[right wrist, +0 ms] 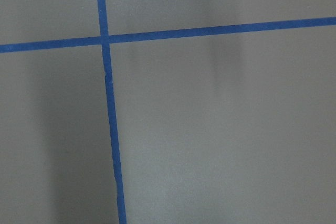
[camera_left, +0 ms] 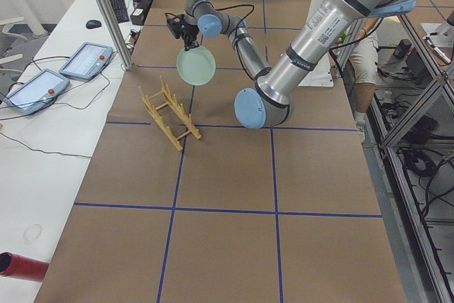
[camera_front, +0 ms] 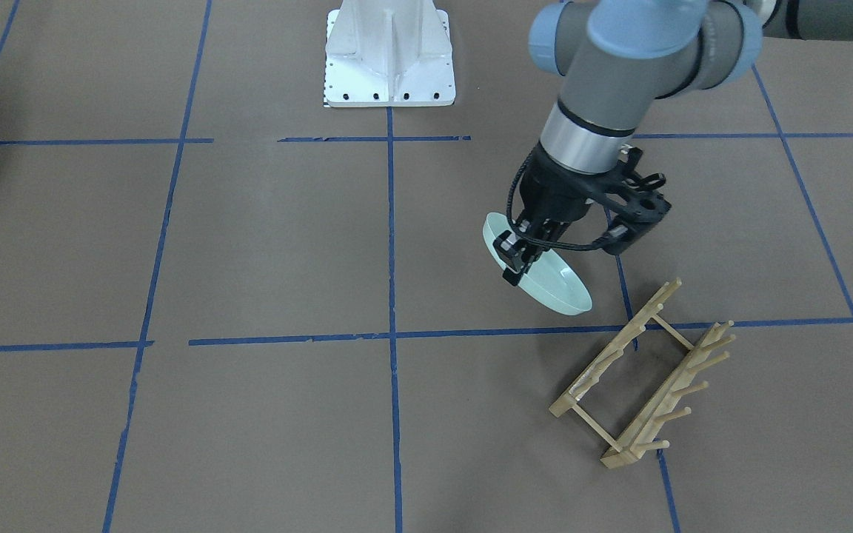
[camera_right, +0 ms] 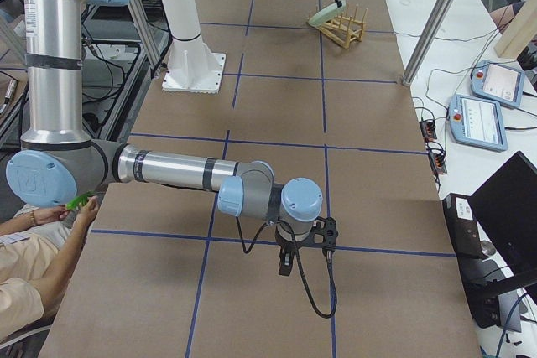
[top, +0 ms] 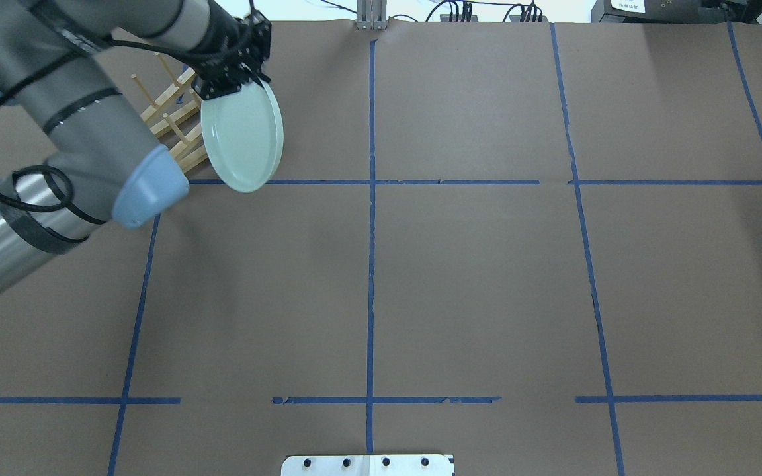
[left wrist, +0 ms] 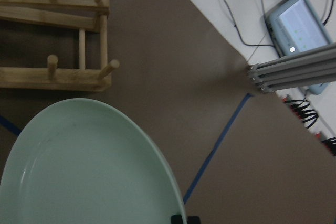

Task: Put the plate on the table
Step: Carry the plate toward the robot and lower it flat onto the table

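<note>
My left gripper point(camera_front: 513, 265) is shut on the rim of the pale mint-green plate point(camera_front: 554, 287) and holds it tilted in the air, beside the light wooden peg rack point(camera_front: 641, 377). The plate also shows in the overhead view point(top: 243, 142), held from its far edge by the left gripper point(top: 223, 89), and it fills the lower left of the left wrist view point(left wrist: 79, 171). The brown table point(camera_front: 249, 244) with blue tape lines lies under it. My right gripper point(camera_right: 286, 266) shows only in the exterior right view, low over the table's near end. I cannot tell whether it is open or shut.
The rack point(top: 170, 114) holds no plate. The white robot base point(camera_front: 389, 59) stands at the table's robot side. Two tablets point(camera_left: 85, 62) and an aluminium post point(camera_left: 106, 12) stand beyond the table's far edge. A person point(camera_right: 33, 266) sits by the right arm's base.
</note>
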`<state>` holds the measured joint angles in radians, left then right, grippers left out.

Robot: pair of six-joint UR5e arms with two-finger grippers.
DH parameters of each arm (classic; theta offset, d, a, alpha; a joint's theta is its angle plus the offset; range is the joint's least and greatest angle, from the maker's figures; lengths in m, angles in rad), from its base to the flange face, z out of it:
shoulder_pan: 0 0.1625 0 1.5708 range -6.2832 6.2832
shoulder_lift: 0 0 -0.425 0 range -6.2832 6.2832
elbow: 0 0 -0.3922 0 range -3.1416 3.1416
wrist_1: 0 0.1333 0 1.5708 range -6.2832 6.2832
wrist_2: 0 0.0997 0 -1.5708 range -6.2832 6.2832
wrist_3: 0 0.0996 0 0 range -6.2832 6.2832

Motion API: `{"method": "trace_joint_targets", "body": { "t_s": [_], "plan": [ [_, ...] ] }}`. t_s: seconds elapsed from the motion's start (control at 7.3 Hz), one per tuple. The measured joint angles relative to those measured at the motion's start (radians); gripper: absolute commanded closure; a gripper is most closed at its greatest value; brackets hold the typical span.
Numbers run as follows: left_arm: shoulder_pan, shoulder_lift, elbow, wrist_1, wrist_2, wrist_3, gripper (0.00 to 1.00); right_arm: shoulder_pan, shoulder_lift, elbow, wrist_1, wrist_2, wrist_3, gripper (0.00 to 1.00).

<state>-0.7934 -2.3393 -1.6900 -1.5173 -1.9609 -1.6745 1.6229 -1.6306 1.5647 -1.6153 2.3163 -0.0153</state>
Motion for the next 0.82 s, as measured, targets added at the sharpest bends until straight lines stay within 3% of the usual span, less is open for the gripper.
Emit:
{"method": "trace_joint_targets", "body": {
  "t_s": [0.41, 0.55, 0.68, 0.82],
  "plan": [
    [0.166, -0.063, 0.108, 0.252, 0.046, 0.132, 1.00, 0.000, 0.000, 0.000, 0.000, 0.000, 0.000, 0.00],
    [0.203, -0.078, 0.144, 0.278, 0.068, 0.150, 0.89, 0.000, 0.000, 0.000, 0.000, 0.000, 0.000, 0.00],
    [0.239, -0.086, 0.175, 0.288, 0.096, 0.160, 0.17, 0.000, 0.000, 0.000, 0.000, 0.000, 0.000, 0.00],
    [0.267, -0.087, 0.188, 0.289, 0.114, 0.164, 0.00, 0.000, 0.001, 0.000, 0.000, 0.000, 0.000, 0.00]
  ]
}}
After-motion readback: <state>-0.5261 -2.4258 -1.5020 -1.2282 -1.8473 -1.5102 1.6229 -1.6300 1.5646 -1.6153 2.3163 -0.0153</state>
